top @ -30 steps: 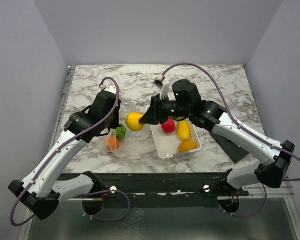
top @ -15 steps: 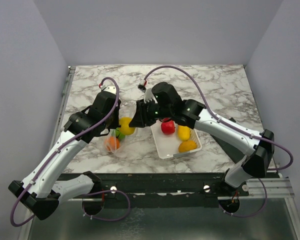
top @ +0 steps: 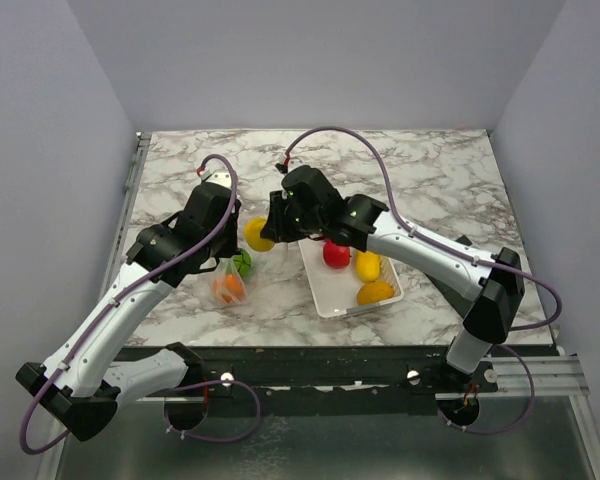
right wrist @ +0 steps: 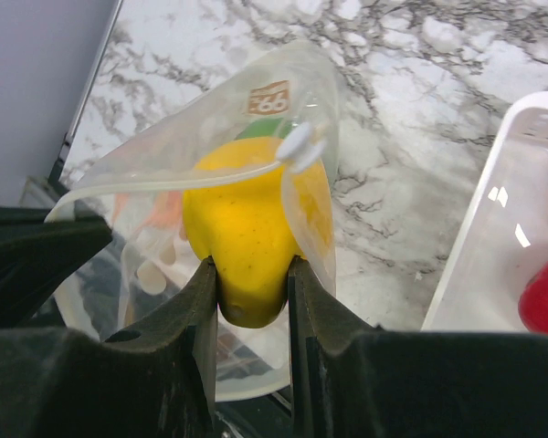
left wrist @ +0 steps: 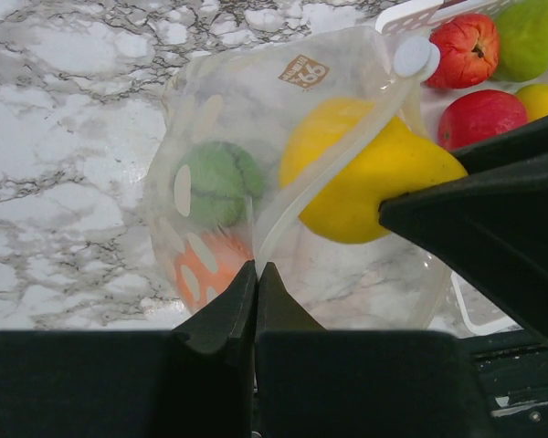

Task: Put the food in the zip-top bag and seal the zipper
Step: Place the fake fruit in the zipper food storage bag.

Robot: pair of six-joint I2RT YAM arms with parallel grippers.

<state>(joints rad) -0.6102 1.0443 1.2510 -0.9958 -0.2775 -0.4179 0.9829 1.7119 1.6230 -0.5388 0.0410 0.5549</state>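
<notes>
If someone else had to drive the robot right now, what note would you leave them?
Left gripper: shut on the bag rim, holding it open.
Right gripper: shut on a yellow fruit, at the bag's mouth.
Done: green fruit and orange fruit are inside the bag.
Left: drop the yellow one in, move the fruits from the basket over, seal the zipper.

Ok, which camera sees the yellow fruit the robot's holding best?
The right wrist view: the yellow fruit sits big and central, pinched in the right tool. The left wrist view shows it partly through the zip-top bag, crossed by its rim. The top view shows only a small yellow bit beside the right arm.
</notes>
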